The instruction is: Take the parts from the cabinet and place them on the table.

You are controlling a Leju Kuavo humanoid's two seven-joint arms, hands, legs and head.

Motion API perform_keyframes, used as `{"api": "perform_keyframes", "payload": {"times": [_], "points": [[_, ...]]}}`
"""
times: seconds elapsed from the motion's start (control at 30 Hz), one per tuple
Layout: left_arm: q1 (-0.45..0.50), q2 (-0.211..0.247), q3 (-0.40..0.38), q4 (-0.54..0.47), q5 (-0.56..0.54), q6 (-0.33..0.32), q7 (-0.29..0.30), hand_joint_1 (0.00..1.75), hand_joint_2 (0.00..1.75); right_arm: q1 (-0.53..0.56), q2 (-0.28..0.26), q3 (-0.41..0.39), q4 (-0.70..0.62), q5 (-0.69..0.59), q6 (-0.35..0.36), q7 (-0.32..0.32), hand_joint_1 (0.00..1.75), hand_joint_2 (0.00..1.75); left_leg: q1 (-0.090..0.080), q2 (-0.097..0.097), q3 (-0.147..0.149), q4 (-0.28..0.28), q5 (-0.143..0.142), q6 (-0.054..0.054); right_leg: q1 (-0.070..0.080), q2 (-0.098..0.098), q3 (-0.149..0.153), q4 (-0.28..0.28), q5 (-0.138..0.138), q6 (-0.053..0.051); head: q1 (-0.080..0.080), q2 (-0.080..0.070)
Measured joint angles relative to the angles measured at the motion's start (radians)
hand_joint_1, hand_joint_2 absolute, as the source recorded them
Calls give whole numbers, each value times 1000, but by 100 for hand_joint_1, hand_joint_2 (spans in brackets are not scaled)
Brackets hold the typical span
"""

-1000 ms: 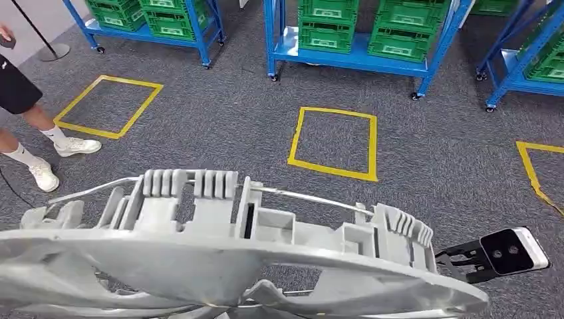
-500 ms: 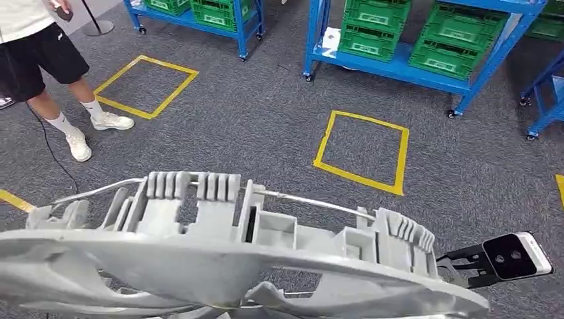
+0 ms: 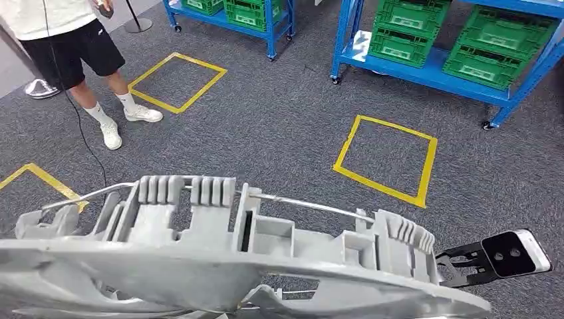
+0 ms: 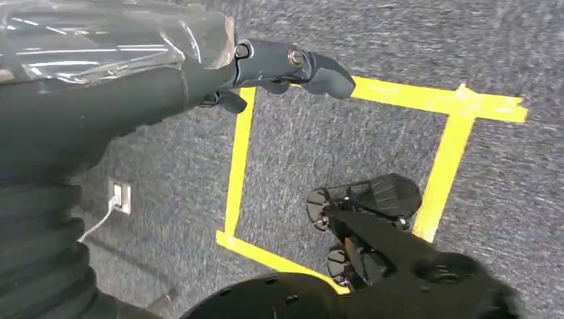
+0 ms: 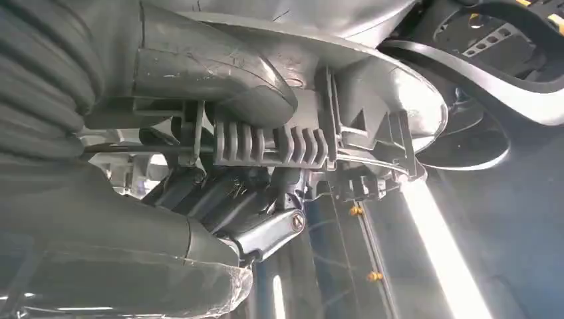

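Observation:
A large grey plastic part (image 3: pixel 219 259) with ribs and box-shaped pockets spans the bottom of the head view, lying roughly level above the carpet. My right hand (image 5: pixel 193 66) grips its right end: the thumb lies over a ribbed section of the part (image 5: pixel 266 143) and the darker fingers (image 5: pixel 226 199) curl beneath it. In the head view the part hides that hand, and the wrist camera (image 3: pixel 515 252) sticks out beside it. My left hand (image 4: pixel 286 63) hangs over the floor with a dark finger stretched out and nothing in it.
A person (image 3: pixel 73 40) in dark shorts stands at the upper left, a cable trailing on the carpet. Blue wheeled racks (image 3: pixel 425 70) with green crates (image 3: pixel 406 36) line the back. Yellow tape squares (image 3: pixel 389 159) (image 3: pixel 176 83) mark the grey carpet.
The whole scene has slid right and down, so the camera has turned left. The person has come further into view. The part stays held in the same place before me.

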Motion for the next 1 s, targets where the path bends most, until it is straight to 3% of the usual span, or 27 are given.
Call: {"api": "perform_keyframes", "payload": {"times": [0.03,0.1,0.13,0.17,0.27,0.3,0.33,0.37,0.4,0.47,0.5,0.53,0.57,0.77,0.8,0.83,0.87,0.9,0.93,0.97,1.0], "points": [[0,0,0,0,0,0,0,0,175,-1,0,0,0,0,0,0,166,175,0,2,15,-32,25,1,0,-9,0,0,0,0,0,0],[0,1,0,0,0,0,0,0,175,-3,2,0,0,0,0,0,166,175,-2,16,103,-204,106,9,2,-24,2,0,-2,0,0,0],[0,2,0,0,0,0,0,0,175,-4,4,1,0,0,0,0,166,175,-6,50,148,-284,131,17,3,-28,4,-1,-4,3,0,0],[-3,3,0,0,0,0,0,0,175,-4,4,0,0,0,0,0,166,175,-19,70,158,-311,116,19,13,-35,1,2,-6,8,0,0],[0,4,0,0,5,-1,0,0,175,-7,5,3,0,0,-1,1,166,175,-23,38,149,-311,118,31,10,-60,4,-5,-8,18,2,0],[1,6,0,0,8,-2,0,0,175,-8,5,3,-1,0,-2,2,166,175,-21,28,162,-322,125,40,11,-67,9,-6,-11,24,1,0],[5,5,0,0,10,-2,-1,0,175,-10,4,4,-1,0,-2,3,166,175,-13,19,170,-332,132,45,7,-39,1,10,-20,25,3,0],[4,5,-1,0,10,-3,-1,0,175,-11,4,5,-2,0,-2,4,166,175,-10,12,170,-334,136,52,6,-9,-20,56,-48,20,3,0],[1,5,0,0,11,-3,-1,0,175,-10,3,5,-2,-1,-3,4,166,175,-10,2,169,-334,137,54,6,9,-57,134,-82,14,8,0],[2,5,0,0,11,-3,-1,0,175,-8,2,5,-1,0,-6,5,166,175,-10,-22,168,-333,137,55,6,23,-140,300,-138,13,11,0],[2,5,0,0,11,-4,-1,0,175,-7,0,5,-1,0,-7,5,166,175,-10,-33,168,-333,137,55,6,24,-158,328,-138,18,11,0],[3,5,0,0,12,-5,-1,0,175,-8,0,5,-1,0,-8,5,166,175,-10,-44,169,-332,137,54,4,25,-152,307,-121,27,11,0],[2,5,0,0,13,-5,-1,0,175,-8,-1,5,-1,0,-8,5,166,175,-9,-57,170,-332,137,53,1,26,-124,244,-89,37,11,0],[2,5,0,0,13,-5,-1,0,175,-9,-1,5,-1,0,-8,5,166,175,-9,-60,170,-331,137,53,1,27,-115,223,-80,40,11,0],[2,3,0,-1,13,-5,-1,0,175,-9,-1,5,-2,0,-8,5,166,175,-7,-76,171,-327,134,49,-6,40,-55,95,-28,52,11,0],[2,3,0,-1,13,-5,-1,0,175,-10,-1,5,-2,0,-8,5,166,175,-7,-83,170,-323,133,46,-10,57,-31,44,-10,56,11,0],[3,4,-1,-1,13,-5,-1,0,175,-11,-1,5,-2,0,-8,5,166,175,-13,-97,160,-309,125,34,-9,74,-21,16,2,37,11,0],[7,7,-1,-1,13,-4,-1,0,175,-14,0,5,-4,0,-8,6,166,175,-2,-100,150,-303,123,16,-8,48,-18,14,9,12,11,0],[7,6,-1,-2,12,-4,-1,0,175,-14,0,5,-5,0,-8,5,166,175,-6,-54,134,-270,102,11,-7,42,-15,14,7,3,8,0],[4,6,-1,-2,13,-3,-1,0,175,-13,1,5,-6,0,-8,5,166,175,-4,-24,103,-204,65,6,-4,34,-15,14,5,0,2,0],[1,6,-1,-2,12,-1,-1,0,175,-13,2,5,-6,0,-8,5,166,175,-1,-8,58,-111,25,3,0,25,-15,14,4,-2,2,0]]}}
